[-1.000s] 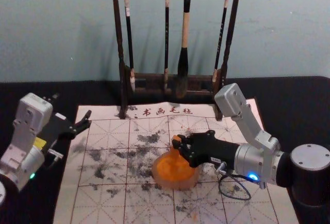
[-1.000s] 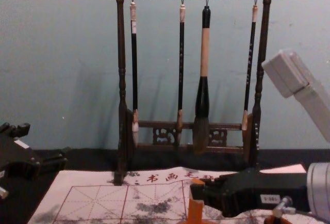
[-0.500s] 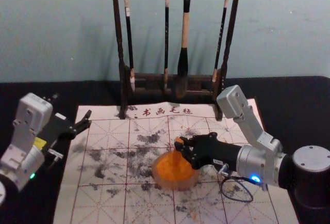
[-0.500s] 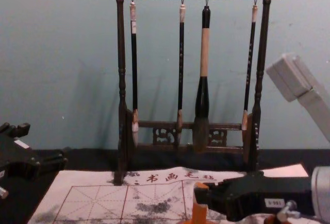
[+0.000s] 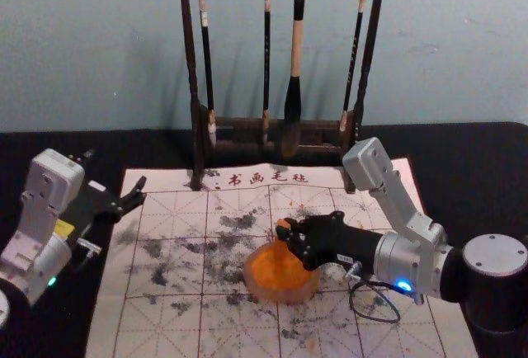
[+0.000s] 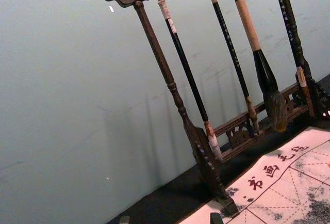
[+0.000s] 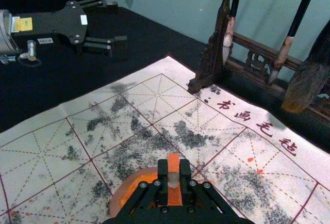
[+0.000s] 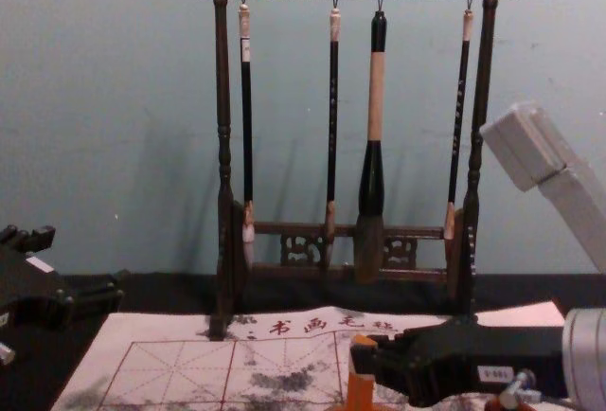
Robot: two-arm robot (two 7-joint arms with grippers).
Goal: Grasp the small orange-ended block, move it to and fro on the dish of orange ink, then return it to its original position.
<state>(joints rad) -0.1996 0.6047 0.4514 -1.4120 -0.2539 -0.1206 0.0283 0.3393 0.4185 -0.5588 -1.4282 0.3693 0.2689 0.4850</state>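
Plainly, the right gripper (image 5: 286, 233) pinches the block (image 7: 174, 162) between its fingertips, over the dish (image 5: 279, 295)

Held near-upright by the upper part, a small slim block (image 7: 173, 162) with orange ends and a pale band between. Placed at the far side of a round, shallow, pale-walled dish (image 5: 280, 297) of bright orange ink. Lying flat on the white, red-gridded mat (image 5: 140, 317), that dish. Cannot tell if touching ink below.
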